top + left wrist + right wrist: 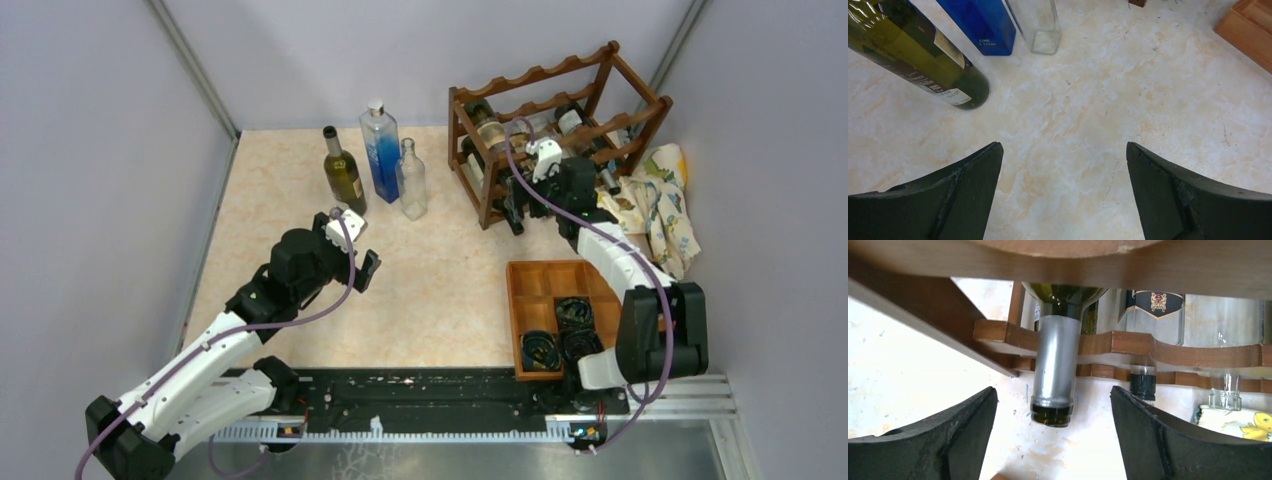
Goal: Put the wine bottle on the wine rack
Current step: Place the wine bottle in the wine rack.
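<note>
The wine bottle (1055, 365) lies in the wine rack (1148, 344); only retreat seems left. Right pincer (1052, 392) gapes around its neck, left pincer (1063, 147) gapes well off the rack.

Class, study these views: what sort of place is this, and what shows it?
Probably a robotics lab test cell: plain grey walls enclose the table, a left arm and right arm are bolted at its edge, and the wine rack and bottles look like staged props.
</note>
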`<state>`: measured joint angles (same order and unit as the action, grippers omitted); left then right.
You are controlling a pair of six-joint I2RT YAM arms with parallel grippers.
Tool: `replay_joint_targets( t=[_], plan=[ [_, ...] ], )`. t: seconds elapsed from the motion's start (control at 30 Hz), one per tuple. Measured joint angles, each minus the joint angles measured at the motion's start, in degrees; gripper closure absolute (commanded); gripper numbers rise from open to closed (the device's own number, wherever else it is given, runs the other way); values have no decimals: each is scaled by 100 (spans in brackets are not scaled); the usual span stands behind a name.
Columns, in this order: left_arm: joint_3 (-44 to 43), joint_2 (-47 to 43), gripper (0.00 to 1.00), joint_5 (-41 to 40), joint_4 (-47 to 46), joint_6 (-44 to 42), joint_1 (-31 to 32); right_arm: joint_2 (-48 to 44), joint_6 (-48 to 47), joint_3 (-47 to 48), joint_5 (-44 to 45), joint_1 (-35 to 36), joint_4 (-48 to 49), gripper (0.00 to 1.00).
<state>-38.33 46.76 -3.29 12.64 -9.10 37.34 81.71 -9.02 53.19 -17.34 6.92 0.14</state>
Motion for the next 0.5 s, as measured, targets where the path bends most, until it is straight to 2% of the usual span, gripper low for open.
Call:
replay_joint_targets(
  t=[0.27, 0.5],
  plan=[
    [0, -2, 1, 33, -2, 0, 0, -619, -564, -116, -442, -223, -562, 16],
    [26, -46, 1, 107, -24, 2, 0, -1239, -1261, -144, -1008, -297, -1672, 16]
  ],
)
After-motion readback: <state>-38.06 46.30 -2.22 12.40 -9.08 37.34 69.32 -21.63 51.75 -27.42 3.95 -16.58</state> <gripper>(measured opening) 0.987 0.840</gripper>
